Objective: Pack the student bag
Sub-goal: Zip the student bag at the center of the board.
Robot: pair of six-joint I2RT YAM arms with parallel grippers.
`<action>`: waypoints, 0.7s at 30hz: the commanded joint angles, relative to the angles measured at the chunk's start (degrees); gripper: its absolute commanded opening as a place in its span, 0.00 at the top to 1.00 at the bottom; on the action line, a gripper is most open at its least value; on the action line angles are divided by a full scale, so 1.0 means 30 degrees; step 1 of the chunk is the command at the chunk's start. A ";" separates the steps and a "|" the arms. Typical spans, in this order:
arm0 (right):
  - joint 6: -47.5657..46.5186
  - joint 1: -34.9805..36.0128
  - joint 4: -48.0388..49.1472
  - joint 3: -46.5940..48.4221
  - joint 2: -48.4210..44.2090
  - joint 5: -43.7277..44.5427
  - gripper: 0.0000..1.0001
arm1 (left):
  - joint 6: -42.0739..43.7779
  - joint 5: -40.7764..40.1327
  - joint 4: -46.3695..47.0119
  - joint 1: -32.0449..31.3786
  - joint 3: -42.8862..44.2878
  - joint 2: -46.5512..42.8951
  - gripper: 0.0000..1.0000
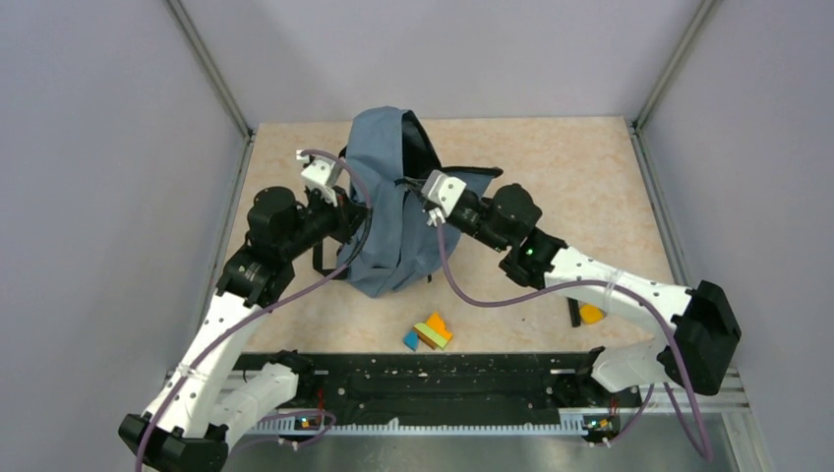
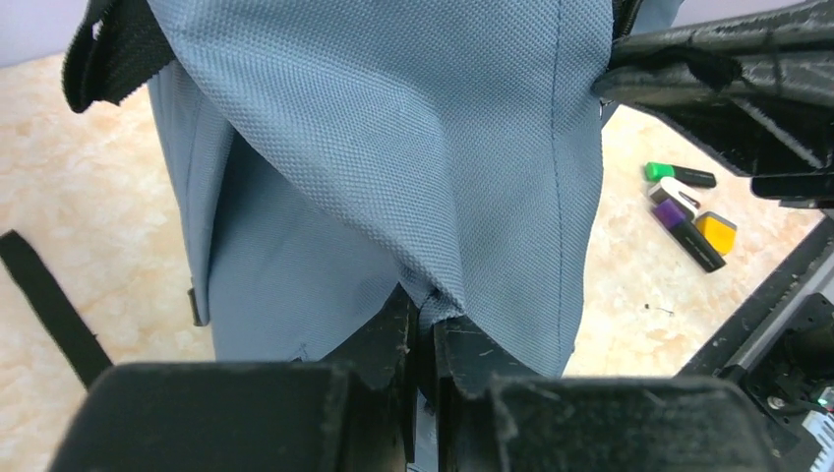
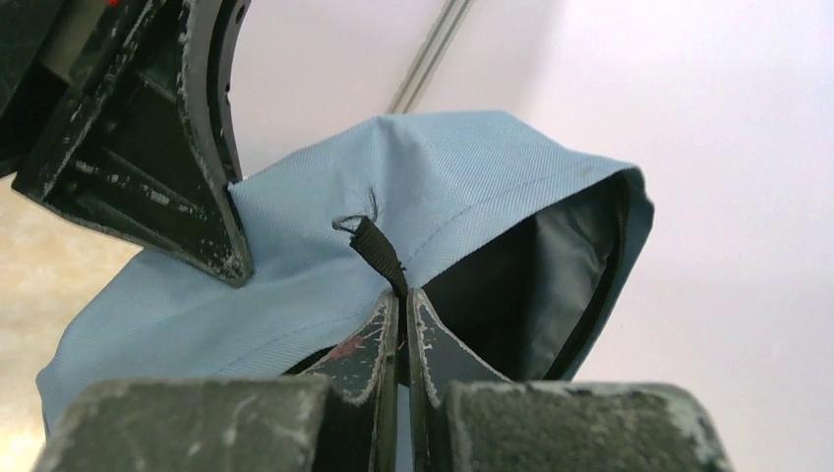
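The student bag [image 1: 388, 211] is being held upright at the middle of the table [image 1: 580, 177] between the two arms, its mouth gaping and showing only dark lining inside. The left gripper [image 2: 423, 320] is clamping a fold of the slate-blue fabric, jaws nearly together, while the right gripper [image 3: 401, 307] is squeezing the bag's rim at a small black strap tab [image 3: 374, 246]. Highlighters [image 2: 688, 211] are lying loose on the table, apart from the bag.

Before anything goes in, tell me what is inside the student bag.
The student bag gapes at the top; only dark lining shows there. Nothing packed is visible, but the lower interior is out of view.
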 commanded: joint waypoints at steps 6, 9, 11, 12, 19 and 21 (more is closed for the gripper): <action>0.0990 -0.0055 -0.1072 0.7755 0.2554 0.1115 1.00 | 0.2784 -0.3855 -0.0868 0.0134 0.3700 -0.0975 0.54; 0.1656 -0.0060 -0.2564 1.0230 0.3980 0.1174 1.00 | 0.2793 -0.4283 -0.0258 -0.0049 0.4737 -0.1322 0.38; 0.2031 -0.0066 -0.3450 1.1579 0.4822 0.1101 1.00 | 0.3251 -0.4341 0.0012 -0.0168 0.5402 -0.1411 0.33; 0.2303 -0.0076 -0.3727 1.2226 0.5253 0.0978 1.00 | 0.3360 -0.4222 0.0040 -0.0180 0.5696 -0.1388 0.32; 0.4745 -0.0094 -0.5079 1.5168 0.7230 0.0853 1.00 | 0.2580 -0.3202 -0.0352 -0.0352 0.4902 -0.1160 0.31; 0.5422 -0.0094 -0.5571 1.6030 0.7666 0.0893 1.00 | 0.1904 -0.2834 0.0204 -0.0369 0.3802 -0.1473 0.29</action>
